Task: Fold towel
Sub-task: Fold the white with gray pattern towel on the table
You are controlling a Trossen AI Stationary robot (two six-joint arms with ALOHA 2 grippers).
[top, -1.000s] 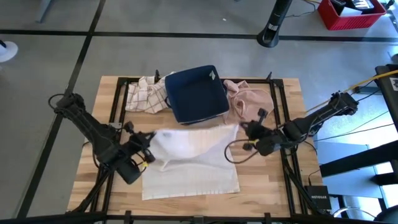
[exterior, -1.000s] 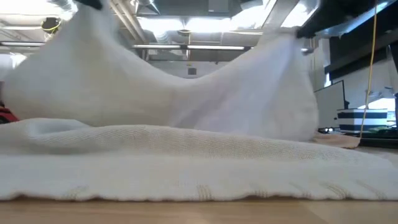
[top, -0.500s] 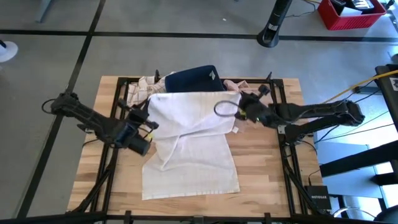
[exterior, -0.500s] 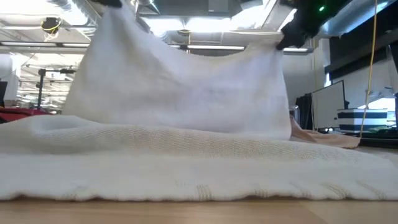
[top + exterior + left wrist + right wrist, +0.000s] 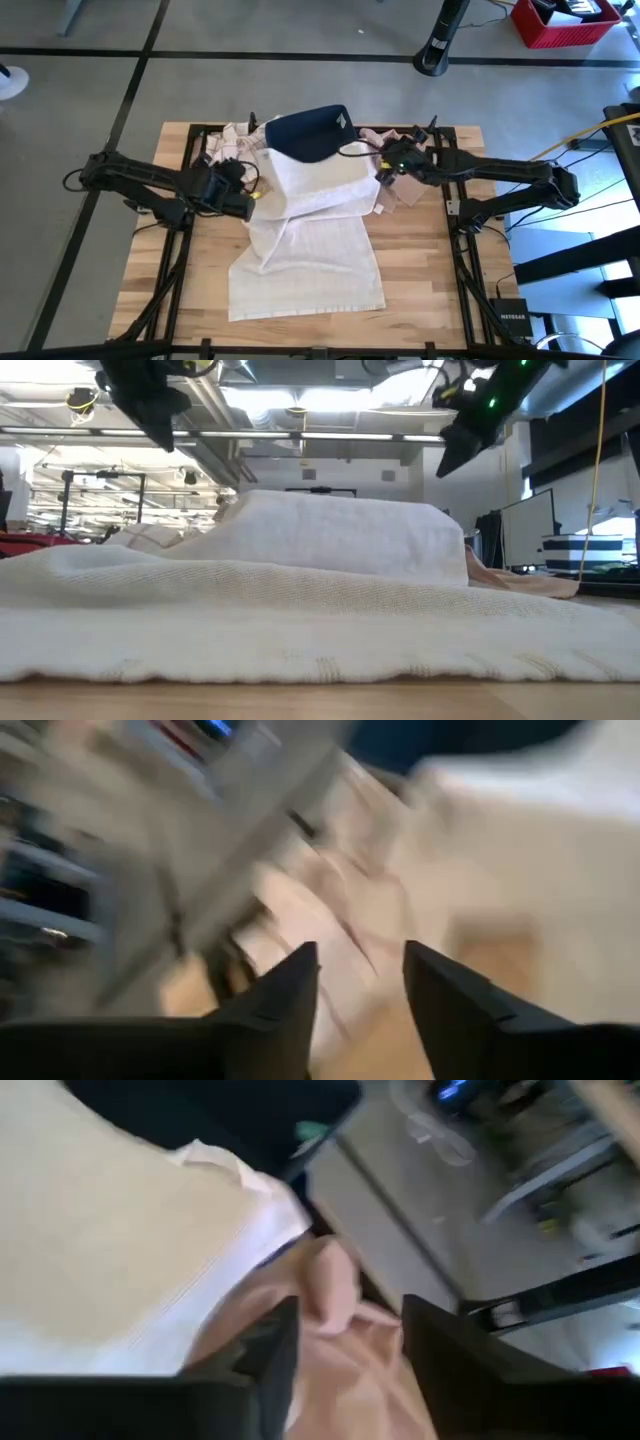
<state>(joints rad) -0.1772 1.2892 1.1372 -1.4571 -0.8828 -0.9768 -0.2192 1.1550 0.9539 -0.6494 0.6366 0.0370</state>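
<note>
The white towel (image 5: 312, 235) lies lengthwise on the wooden table. Its near part (image 5: 310, 280) is flat on the wood, and its far part (image 5: 320, 175) rests heaped against a dark blue bin (image 5: 310, 132); in the low view it forms a mound (image 5: 340, 535). My left gripper (image 5: 252, 190) hovers open at the towel's far left corner. My right gripper (image 5: 384, 166) hovers open at its far right corner. In the low view both grippers, left (image 5: 150, 405) and right (image 5: 465, 430), hang above the towel. Nothing lies between the fingers in either wrist view, left (image 5: 360, 970) or right (image 5: 350, 1330).
A checked cloth (image 5: 232, 150) lies at the table's far left and a pink cloth (image 5: 408, 180) at the far right, under my right arm. The dark blue bin sits between them at the far edge. Bare wood (image 5: 430, 280) shows to the right of the towel.
Both grippers carried the towel's held edge toward the table's far edge, then opened and let go. The released part has dropped into a heap against the dark blue bin. The towel's near part has stayed flat on the table.
</note>
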